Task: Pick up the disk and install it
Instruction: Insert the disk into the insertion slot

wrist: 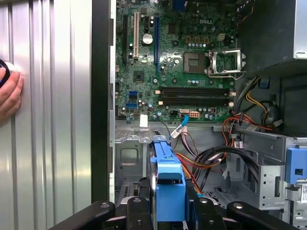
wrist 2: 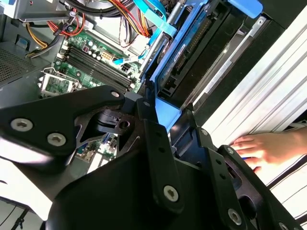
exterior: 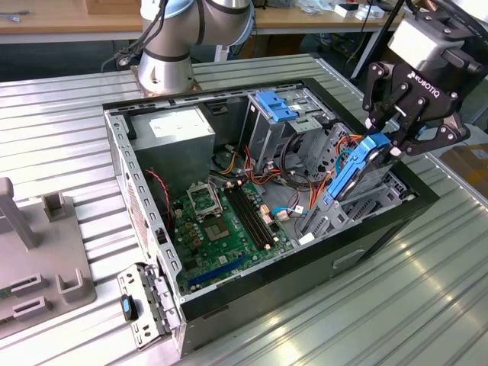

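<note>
In the exterior view, the ribbed metal tabletop (exterior: 61, 114) carries an open computer case (exterior: 120, 145), with its green motherboard (exterior: 221, 229) lying flat inside. Toward the exterior view's right, the disk (exterior: 349, 174) stands tilted. Its lower end is down in the grey drive cage (exterior: 320, 217), and its upper blue end is clamped by the hand (exterior: 389, 141), closed narrowly on it. In the second wrist view a person's fingers (wrist 2: 247, 142) rest on the tabletop beside the case.

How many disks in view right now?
1: the disk, gripped by the pincer, tilted over the bay at the exterior view's right. Others may be hidden inside the cages.
</note>
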### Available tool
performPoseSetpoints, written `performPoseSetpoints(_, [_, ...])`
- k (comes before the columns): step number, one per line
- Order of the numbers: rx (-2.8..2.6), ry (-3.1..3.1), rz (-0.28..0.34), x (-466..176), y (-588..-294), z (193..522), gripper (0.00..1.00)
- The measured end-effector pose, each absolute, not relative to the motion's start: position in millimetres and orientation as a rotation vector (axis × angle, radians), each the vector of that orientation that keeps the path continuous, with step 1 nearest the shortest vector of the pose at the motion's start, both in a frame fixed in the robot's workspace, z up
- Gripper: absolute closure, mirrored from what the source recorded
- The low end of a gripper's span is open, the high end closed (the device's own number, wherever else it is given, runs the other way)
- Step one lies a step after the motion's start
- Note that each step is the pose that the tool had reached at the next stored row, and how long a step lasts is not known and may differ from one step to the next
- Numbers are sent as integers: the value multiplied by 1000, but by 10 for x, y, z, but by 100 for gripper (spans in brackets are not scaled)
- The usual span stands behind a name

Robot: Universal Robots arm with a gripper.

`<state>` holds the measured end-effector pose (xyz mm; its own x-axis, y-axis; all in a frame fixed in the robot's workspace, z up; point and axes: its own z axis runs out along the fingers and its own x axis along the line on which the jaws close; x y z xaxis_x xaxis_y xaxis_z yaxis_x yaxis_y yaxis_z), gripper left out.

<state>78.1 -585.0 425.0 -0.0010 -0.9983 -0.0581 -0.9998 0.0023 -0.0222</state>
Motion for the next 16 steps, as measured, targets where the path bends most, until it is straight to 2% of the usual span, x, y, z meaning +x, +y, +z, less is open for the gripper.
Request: performPoseSetpoints(16, [-2182,2180,39,805,-5845,4239,64])
